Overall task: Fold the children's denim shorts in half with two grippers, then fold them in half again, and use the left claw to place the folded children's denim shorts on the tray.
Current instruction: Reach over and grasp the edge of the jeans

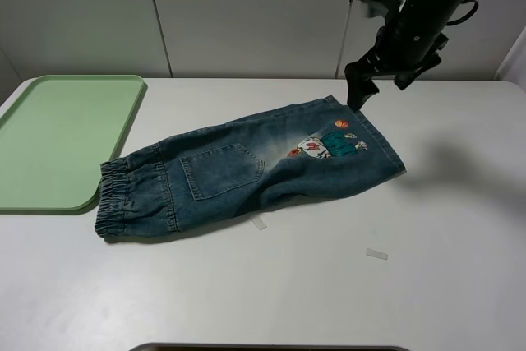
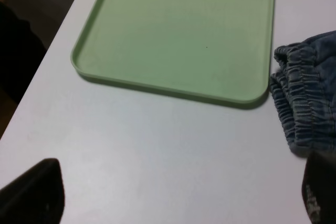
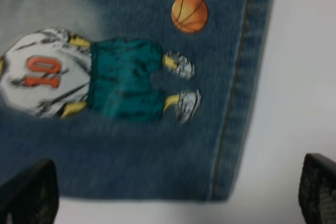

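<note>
The children's denim shorts [image 1: 246,170] lie flat across the middle of the table, lengthwise. The elastic waistband [image 2: 304,93] is at the left, next to the tray [image 1: 57,137]. The leg hem with a cartoon basketball print [image 3: 131,77] is at the right. My right gripper [image 1: 358,98] hangs open well above the hem end, and the right wrist view shows its fingertips [image 3: 29,192] wide apart over the denim with nothing between them. The left claw [image 2: 176,198] is out of the exterior high view. Its wrist view shows it open above bare table near the pale-green tray [image 2: 178,24], holding nothing.
Two small paper scraps [image 1: 376,253] [image 1: 259,223] lie on the white table in front of the shorts. A white panelled wall runs behind the table. A dark edge [image 1: 271,348] shows at the table's front.
</note>
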